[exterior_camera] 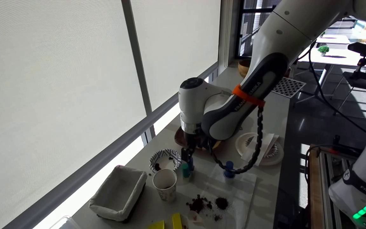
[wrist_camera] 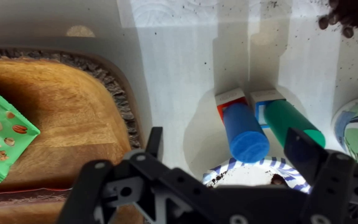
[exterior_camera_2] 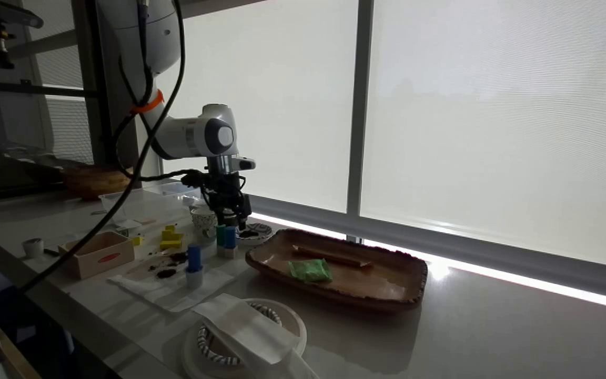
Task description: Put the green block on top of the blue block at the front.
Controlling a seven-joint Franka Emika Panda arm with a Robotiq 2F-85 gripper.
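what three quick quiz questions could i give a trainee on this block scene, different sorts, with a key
1. Multiple choice: what colour is the packet in the wooden tray?
a) red
b) green
c) yellow
2. True or false: the gripper stands open and holds nothing.
3. Count: how many blue blocks show in an exterior view?

Key:
1. b
2. True
3. Two: one right beside the green block, one standing apart from it.
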